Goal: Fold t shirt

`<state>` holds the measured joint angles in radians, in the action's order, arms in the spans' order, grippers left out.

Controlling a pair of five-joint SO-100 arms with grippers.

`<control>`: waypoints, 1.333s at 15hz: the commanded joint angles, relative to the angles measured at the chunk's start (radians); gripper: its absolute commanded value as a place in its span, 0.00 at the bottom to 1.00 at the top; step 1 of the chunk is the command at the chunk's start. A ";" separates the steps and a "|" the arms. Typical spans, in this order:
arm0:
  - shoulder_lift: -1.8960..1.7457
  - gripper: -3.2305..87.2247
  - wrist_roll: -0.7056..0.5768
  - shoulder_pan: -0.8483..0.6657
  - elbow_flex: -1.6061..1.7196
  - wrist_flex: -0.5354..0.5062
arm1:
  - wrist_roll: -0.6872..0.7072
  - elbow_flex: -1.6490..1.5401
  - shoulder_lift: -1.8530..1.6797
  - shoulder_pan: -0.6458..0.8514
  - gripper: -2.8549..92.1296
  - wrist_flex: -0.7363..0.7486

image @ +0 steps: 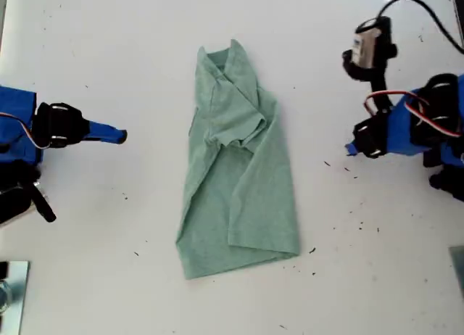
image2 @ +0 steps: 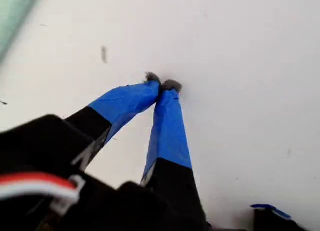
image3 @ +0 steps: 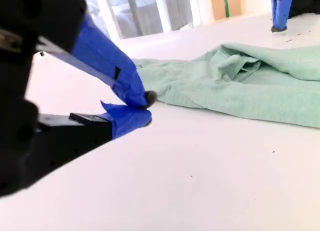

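**Hands clear of a half-folded t shirt**

Cloth lies between the two hands, and neither one touches it. The t shirt [image: 239, 175] is spread on the white worktop [image: 109, 59] as a long narrow shape. One side is laid over the body, a sleeve is bunched on top near the neck end, and the hem is at the other end. I judge the lengthwise folds done and the crosswise fold not yet made.

My second hand [image3: 145, 108] is clenched on nothing, with its blue-taped tips pressed together. It lies low over the worktop and points at the shirt's long edge, which is a short way ahead of its tips. In the exterior view it is the hand [image: 119, 136] on the arm that reaches level toward the garment.

My first hand [image2: 162, 85] is also closed and empty. Its tips point down, at or just above the bare worktop. The shirt is well off to its side and shows only as a pale green sliver [image2: 12, 16] at the edge of the first wrist view. Across the cloth from the second hand, it [image: 351, 148] stands about as far from the shirt.

With the hands on opposite sides like this, each has an edge within reach for the next fold.

No brand, print or label shows on the shirt. I can read no writing on the arms, the tape or the worktop.
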<state>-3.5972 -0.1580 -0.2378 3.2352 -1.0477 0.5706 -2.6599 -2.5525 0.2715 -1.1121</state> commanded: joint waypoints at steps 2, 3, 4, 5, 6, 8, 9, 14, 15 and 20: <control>0.006 0.03 0.087 0.000 -0.035 0.014 | 0.057 -0.097 0.067 0.066 0.06 0.172; 0.046 0.03 0.169 0.040 -0.089 0.012 | 0.063 -0.075 0.173 0.069 0.06 0.222; 0.106 0.03 0.273 0.104 -0.156 0.008 | 0.081 -0.012 0.273 0.072 0.06 0.224; 0.181 0.03 0.376 0.176 -0.249 -0.005 | 0.092 0.037 0.356 0.084 0.06 0.225; 0.287 0.03 0.443 0.232 -0.362 -0.021 | 0.101 0.060 0.391 0.092 0.06 0.227; 0.598 0.03 0.534 0.322 -0.689 -0.130 | 0.109 0.049 0.377 0.107 0.06 0.241; 0.793 0.03 0.554 0.354 -0.900 -0.215 | 0.107 0.046 0.376 0.107 0.06 0.241; 1.330 0.03 0.609 0.463 -1.497 -0.371 | 0.075 -0.023 0.272 0.110 0.06 0.249; 1.353 0.03 0.609 0.471 -1.511 -0.364 | 0.075 -0.031 0.258 0.110 0.06 0.250; 1.434 0.03 0.588 0.497 -1.531 -0.318 | 0.081 -0.032 0.256 0.115 0.06 0.253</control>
<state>-2.1644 0.4418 0.2393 1.7579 -1.3975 0.6550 -2.6845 -2.2933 0.3620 -0.8698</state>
